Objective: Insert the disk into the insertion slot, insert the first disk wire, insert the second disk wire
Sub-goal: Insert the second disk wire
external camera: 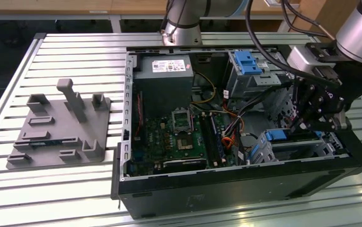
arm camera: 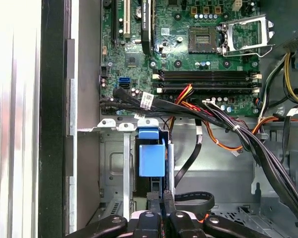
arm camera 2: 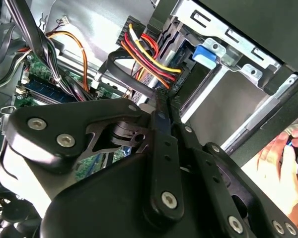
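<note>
While the arm hangs over the open PC case (external camera: 244, 184) on the slatted metal worktop (external camera: 73, 189), the tool (external camera: 311, 124) sits low at the case corner on the exterior view's right, just above the insertion slot (external camera: 301, 149). Tool fingers (arm camera 2: 161, 106) pressed together, pinching a black cable (arm camera 2: 134, 79); fingertips meet on it in the second wrist view. In the first wrist view the tool (arm camera: 160, 198) is right over the blue carrier (arm camera: 152, 157) of the disk, which sits down inside the grey cage, blue end toward the motherboard (arm camera: 188, 49). Disk body itself mostly hidden, can't tell how fully seated. Bundle of red, yellow and orange wires (arm camera 2: 149, 49) runs just beside the cable. A taller grey bay with a blue latch (external camera: 248, 62) stands at the far side of the case. Grey plastic fixture (external camera: 57, 130) lies on the worktop on the exterior view's left, well apart from the case. A person's hand (arm camera 2: 288, 158) shows at the edge of the second wrist view.
</note>
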`<action>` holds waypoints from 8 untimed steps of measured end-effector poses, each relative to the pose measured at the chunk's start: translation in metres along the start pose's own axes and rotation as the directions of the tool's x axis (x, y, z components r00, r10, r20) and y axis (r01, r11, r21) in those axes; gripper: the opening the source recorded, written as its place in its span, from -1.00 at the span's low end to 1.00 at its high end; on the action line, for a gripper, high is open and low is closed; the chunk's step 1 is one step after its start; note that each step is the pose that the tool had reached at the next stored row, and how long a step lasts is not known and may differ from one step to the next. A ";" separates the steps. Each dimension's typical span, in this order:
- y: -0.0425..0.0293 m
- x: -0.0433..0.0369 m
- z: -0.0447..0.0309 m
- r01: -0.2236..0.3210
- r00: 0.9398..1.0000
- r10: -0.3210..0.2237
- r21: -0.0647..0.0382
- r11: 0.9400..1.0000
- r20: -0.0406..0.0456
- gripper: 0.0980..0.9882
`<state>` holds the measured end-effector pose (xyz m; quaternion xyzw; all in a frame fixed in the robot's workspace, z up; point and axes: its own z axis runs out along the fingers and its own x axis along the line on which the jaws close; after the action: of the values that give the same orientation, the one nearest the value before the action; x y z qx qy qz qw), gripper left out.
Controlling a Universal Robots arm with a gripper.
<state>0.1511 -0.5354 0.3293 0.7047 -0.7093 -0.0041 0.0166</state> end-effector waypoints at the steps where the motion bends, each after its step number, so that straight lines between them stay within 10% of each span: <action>1: 0.0000 0.0002 0.0003 0.001 1.000 -0.001 0.000 1.000 0.000 -0.89; 8: 0.0001 0.0008 -0.0046 0.003 1.000 -0.003 0.000 1.000 0.003 -0.60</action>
<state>0.1511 -0.5360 0.3339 0.7058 -0.7083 -0.0051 0.0156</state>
